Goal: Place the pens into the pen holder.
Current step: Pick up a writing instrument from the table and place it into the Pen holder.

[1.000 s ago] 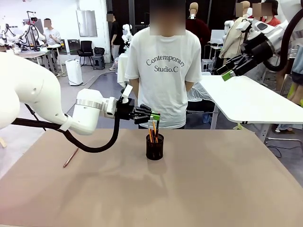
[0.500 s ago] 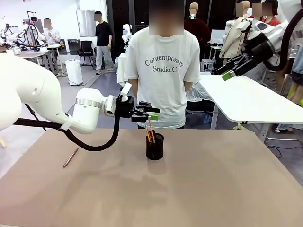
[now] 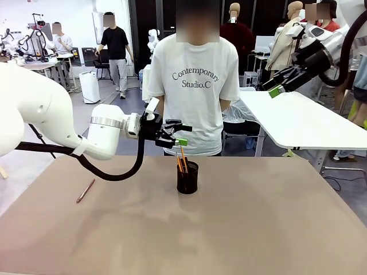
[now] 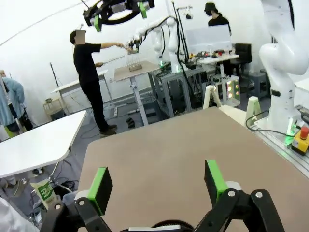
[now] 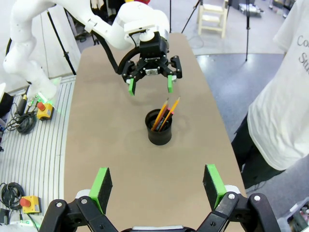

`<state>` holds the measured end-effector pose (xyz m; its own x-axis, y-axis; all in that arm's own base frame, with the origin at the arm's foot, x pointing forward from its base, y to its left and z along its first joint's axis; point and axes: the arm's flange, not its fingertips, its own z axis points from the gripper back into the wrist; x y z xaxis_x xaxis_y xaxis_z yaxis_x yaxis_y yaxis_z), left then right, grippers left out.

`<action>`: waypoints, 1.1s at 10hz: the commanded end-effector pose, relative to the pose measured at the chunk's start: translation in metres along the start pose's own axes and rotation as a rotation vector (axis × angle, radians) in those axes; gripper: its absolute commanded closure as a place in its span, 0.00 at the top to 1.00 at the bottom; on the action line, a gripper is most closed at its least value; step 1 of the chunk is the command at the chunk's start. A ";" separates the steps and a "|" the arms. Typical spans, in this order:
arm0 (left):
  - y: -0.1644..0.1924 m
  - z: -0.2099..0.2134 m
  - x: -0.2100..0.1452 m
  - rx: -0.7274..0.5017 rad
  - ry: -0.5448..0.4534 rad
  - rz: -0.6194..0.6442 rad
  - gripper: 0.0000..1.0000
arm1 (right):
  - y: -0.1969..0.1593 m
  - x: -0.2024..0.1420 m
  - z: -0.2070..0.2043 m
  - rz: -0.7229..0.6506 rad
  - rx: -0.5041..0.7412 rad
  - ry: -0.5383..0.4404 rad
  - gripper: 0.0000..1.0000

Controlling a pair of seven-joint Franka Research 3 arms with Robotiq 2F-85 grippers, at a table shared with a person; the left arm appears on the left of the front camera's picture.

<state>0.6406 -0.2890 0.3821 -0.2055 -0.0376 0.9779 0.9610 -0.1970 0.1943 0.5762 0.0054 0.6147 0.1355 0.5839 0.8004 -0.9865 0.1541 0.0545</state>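
Note:
The black mesh pen holder [image 3: 187, 178] [image 5: 159, 128] stands on the brown table near the far middle. At least three pens [image 3: 182, 160] [image 5: 167, 110] lean inside it, two orange shafts and a dark one sticking out above the rim. A brownish-pink pen [image 3: 86, 190] lies on the table at the far left. My left gripper [image 3: 182, 132] [image 5: 150, 86] [image 4: 158, 183] hovers just above and left of the holder, open, with nothing between its fingers. My right gripper [image 3: 274, 89] [image 5: 158, 184] [image 4: 119, 11] hangs high at the right, open and holding nothing, looking down on the holder.
A person in a white T-shirt [image 3: 196, 86] stands at the table's far edge right behind the holder. A white table [image 3: 298, 120] stands at the back right. The brown table [image 3: 229, 229] is bare on the near side.
My left gripper has opened and let go of a black pen, which now rests in the holder. The gripper has drawn slightly back to the left. The right arm has not moved.

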 end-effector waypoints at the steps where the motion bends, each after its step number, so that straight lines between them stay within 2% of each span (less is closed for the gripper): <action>1: -0.001 -0.002 0.000 -0.007 -0.033 0.006 1.00 | 0.000 0.001 0.001 0.003 0.002 0.001 1.00; 6: -0.001 -0.004 -0.003 -0.008 -0.012 0.007 1.00 | 0.000 0.001 0.001 0.003 0.002 0.001 1.00; 7: -0.016 0.008 0.011 0.051 0.044 0.084 1.00 | 0.000 0.001 0.001 0.003 0.002 0.001 1.00; 11: -0.063 0.035 0.075 0.187 0.369 0.134 1.00 | 0.000 0.001 0.001 0.003 0.002 0.001 1.00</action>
<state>0.5980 -0.2486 0.4322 -0.1341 -0.3129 0.9403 0.9906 -0.0156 0.1360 0.5763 0.0054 0.6146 0.1356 0.5839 0.8004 -0.9866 0.1539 0.0548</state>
